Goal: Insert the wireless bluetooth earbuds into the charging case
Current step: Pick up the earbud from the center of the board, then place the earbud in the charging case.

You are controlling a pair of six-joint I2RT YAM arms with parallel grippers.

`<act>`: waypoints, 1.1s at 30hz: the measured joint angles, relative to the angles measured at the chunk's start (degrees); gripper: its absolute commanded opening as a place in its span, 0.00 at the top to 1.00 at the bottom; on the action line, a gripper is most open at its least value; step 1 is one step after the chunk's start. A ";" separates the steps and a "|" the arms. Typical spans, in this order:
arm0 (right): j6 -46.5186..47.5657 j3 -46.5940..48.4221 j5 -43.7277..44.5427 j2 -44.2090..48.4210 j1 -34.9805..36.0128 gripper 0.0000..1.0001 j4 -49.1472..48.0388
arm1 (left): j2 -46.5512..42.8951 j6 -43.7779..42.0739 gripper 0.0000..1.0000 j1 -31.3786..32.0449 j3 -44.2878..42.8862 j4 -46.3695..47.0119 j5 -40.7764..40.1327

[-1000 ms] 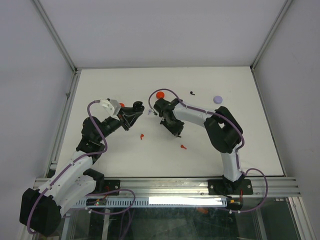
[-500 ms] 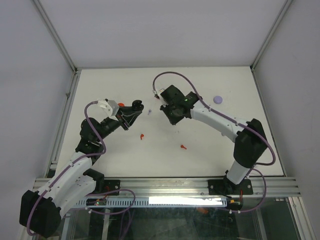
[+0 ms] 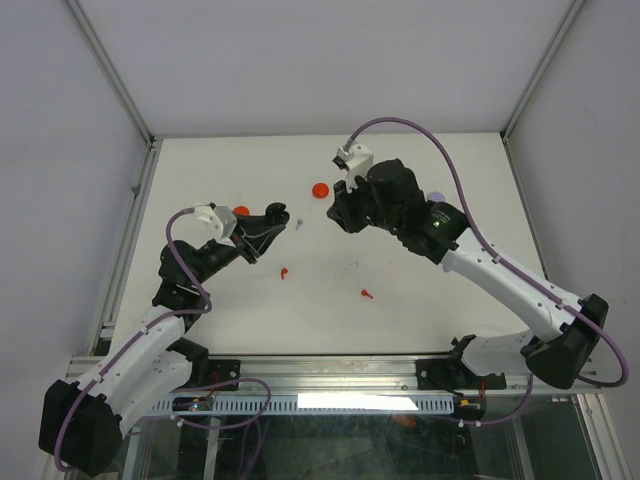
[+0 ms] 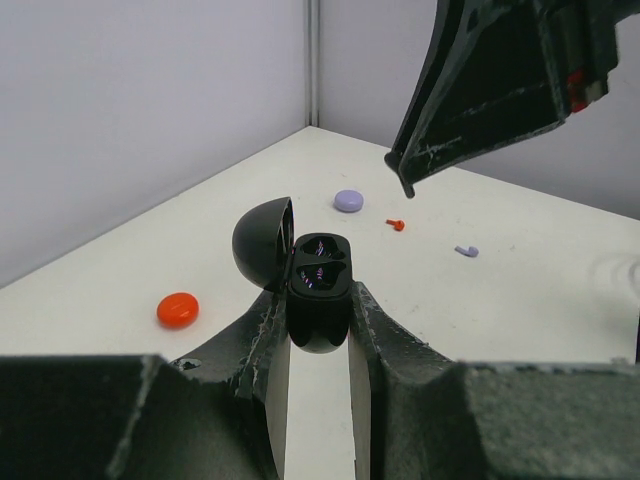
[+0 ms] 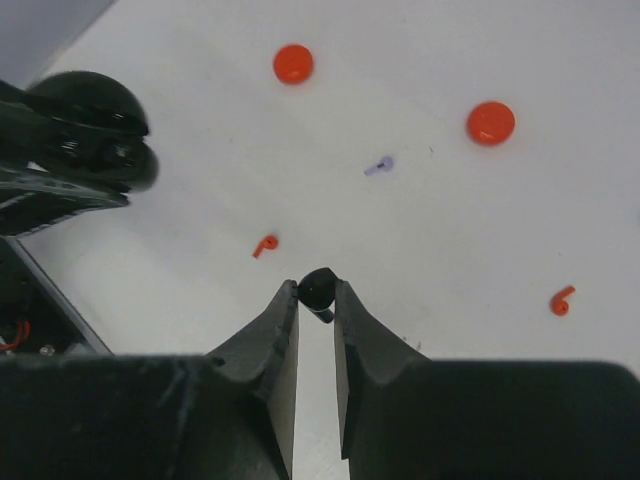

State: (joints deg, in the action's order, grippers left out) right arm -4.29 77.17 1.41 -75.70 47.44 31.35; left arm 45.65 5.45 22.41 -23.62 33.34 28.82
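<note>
Over the middle of the desk [image 3: 220,160], the right gripper [image 5: 317,297] is pinching a black earbud [image 5: 317,286] at its very fingertips. Its jaws are clenched on the little piece and are holding it clear of the surface. Just to the left, the left gripper [image 4: 318,305] is grasping the black charging case [image 4: 320,265] by its body. It is holding the case upright above the desk, with the lid [image 4: 262,243] tipped back and the two sockets facing up. The left wrist view is showing the right gripper hovering above and to the right of the case, near it but not touching.

Three more earbuds are lying loose on the desk: a lavender earbud [image 5: 379,165] and two red earbuds [image 5: 264,244] [image 5: 562,299]. Two red discs [image 5: 293,63] [image 5: 490,122] and a lavender disc [image 4: 348,200] are lying farther out.

Judging from this, the step in hand is the delivery: one earbud is lifted, the case is open and waiting, and nothing is being seated yet. The next move is calling for the right gripper to come over the open case, turn the earbud so its stem is lining up with a free socket, and lower it straight in. It should be letting go only once the piece is sitting down. Meanwhile the left gripper needs to be holding the case steady and level.
</note>
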 measured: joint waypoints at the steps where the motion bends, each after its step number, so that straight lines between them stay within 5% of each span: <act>1: -0.31 -0.42 -1.05 1.07 0.28 0.82 -1.55 | -0.02 0.00 0.97 0.00 0.17 0.39 0.15; 20: -7.91 -10.05 -15.19 5.25 5.53 0.83 -30.38 | -0.76 0.07 0.96 -0.02 1.11 5.88 5.97; 33: -11.89 -10.45 -16.74 4.04 6.78 0.83 -37.97 | -0.66 0.15 0.96 -0.02 1.11 6.99 7.58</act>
State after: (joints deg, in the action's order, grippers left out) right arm -16.19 66.72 -15.33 -71.66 54.22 -6.61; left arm 44.99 5.61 22.39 -22.50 40.34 36.40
